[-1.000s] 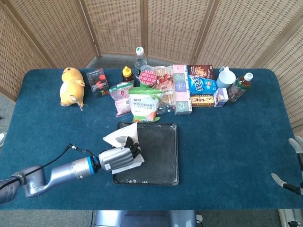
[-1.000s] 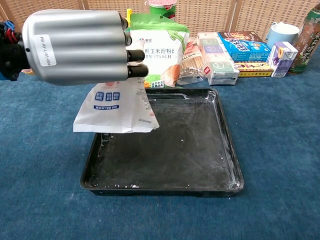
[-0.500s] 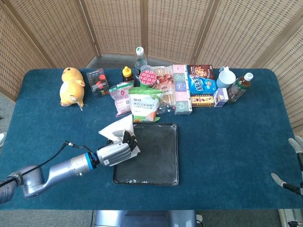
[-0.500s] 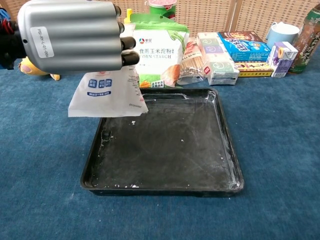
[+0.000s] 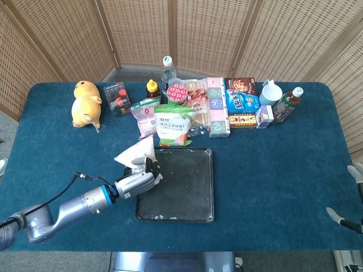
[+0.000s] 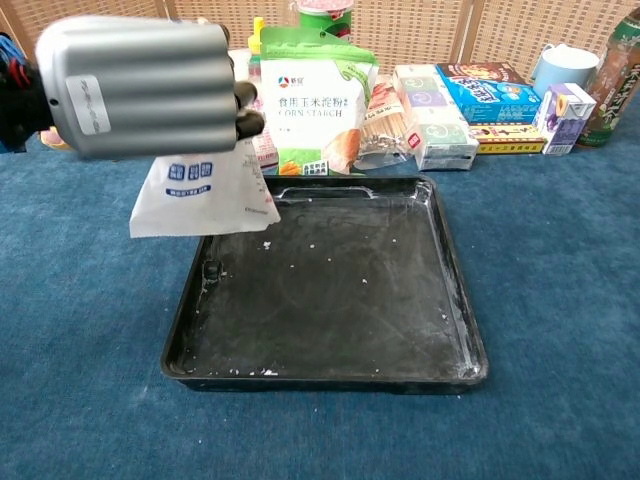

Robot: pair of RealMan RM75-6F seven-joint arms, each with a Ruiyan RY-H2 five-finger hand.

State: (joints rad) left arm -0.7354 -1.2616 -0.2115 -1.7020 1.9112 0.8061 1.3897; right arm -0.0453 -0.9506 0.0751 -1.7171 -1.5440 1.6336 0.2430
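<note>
Woven cane screens wall off the back, and out front a dark blue cloth-covered table (image 5: pixel 272 170) carries the whole scene. Left hand (image 5: pixel 136 180), silver with black fingertips, is up over the far-left corner of the black rectangular baking tray (image 5: pixel 193 195), fingers curled tight around the top of a white paper pouch with blue printing (image 6: pixel 200 195). That pouch hangs from the grip, tilted, its lower edge over the tray's left rim in the chest view and clear of the tray floor. White powder specks dot the tray bottom. Just behind the tray stands a green-and-white corn starch bag (image 5: pixel 173 126), upright, with a pink-labelled clear packet (image 5: pixel 146 116) beside it on the left. Further back runs a row of groceries: a small amber honey bottle (image 5: pixel 152 88), a clear water bottle with a white cap (image 5: pixel 167 71), a blue biscuit box (image 5: pixel 242 102), a pale blue mug (image 5: pixel 270 92), a green tea bottle (image 5: pixel 288 103). Far left, well apart, sits a yellow plush toy (image 5: pixel 86 103). Right hand (image 5: pixel 353 195) barely peeks in at the right edge of the head view, and its fingers are spread wide apart.
</note>
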